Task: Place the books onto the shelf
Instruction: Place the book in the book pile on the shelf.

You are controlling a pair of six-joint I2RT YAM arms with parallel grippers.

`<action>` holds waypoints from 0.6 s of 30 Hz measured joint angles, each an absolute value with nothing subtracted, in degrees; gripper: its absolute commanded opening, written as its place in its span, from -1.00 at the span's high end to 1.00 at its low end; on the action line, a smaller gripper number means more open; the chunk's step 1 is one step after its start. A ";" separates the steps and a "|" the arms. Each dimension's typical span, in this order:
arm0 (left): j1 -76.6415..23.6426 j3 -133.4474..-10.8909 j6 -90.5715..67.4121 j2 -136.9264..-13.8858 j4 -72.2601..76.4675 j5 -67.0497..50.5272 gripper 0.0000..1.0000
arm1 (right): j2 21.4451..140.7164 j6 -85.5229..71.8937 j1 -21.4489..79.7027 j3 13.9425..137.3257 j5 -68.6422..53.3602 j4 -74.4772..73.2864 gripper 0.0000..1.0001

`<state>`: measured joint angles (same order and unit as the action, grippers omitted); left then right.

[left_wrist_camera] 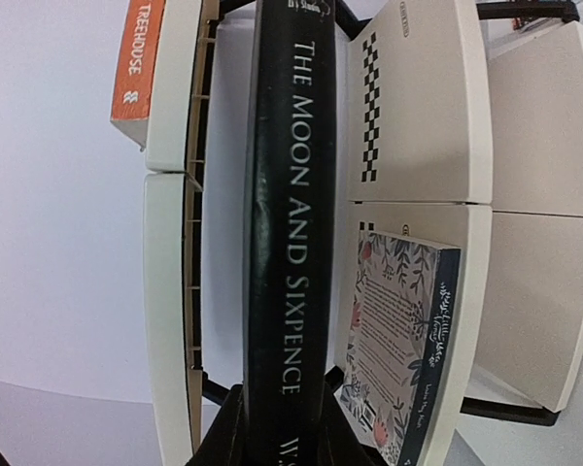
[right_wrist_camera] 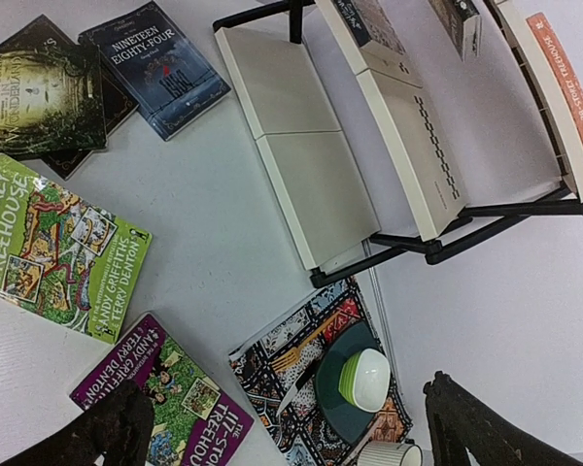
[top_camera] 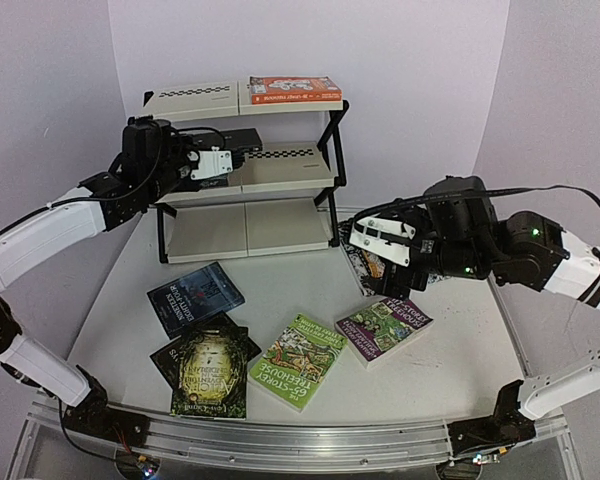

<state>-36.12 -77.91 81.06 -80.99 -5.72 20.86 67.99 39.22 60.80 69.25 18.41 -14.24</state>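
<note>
the left end effector [top_camera: 212, 165] is clamped on one end of a black book [left_wrist_camera: 287, 223] at the left side of the shelf [top_camera: 280, 228], level with the gap between its top and middle tiers. the book's long axis runs along the shelf, parallel to its front edge, so the next move is probably a shift left and down, onto a floral book [left_wrist_camera: 398, 340] on the middle tier. an orange book [top_camera: 294, 91] lies on the top tier. the right end effector [right_wrist_camera: 293, 432] hangs spread wide and empty off the shelf's front right corner, above a patterned mat [right_wrist_camera: 262, 369], with a purple book [top_camera: 384, 327] nearest. a green book [top_camera: 299, 361], a dark blue book [top_camera: 194, 298] and a green-gold book [top_camera: 212, 372] lie on the surface [top_camera: 120, 300] before the shelf.
</note>
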 measured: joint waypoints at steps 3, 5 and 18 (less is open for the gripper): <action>-34.35 -76.14 80.55 -80.99 -2.04 20.23 1.00 | 68.51 39.24 60.80 70.28 18.22 -14.83 -0.96; -33.19 -74.72 79.85 -80.99 -0.21 19.40 1.00 | 68.99 39.24 60.80 71.05 18.11 -15.05 -0.96; -26.37 -65.10 79.44 -82.48 5.21 13.13 1.00 | 72.34 39.22 60.80 73.14 16.86 -15.86 -0.96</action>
<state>-26.37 -65.10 79.44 -82.48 5.21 13.13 72.34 39.22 60.80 73.14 16.86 -15.86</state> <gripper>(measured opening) 0.168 0.981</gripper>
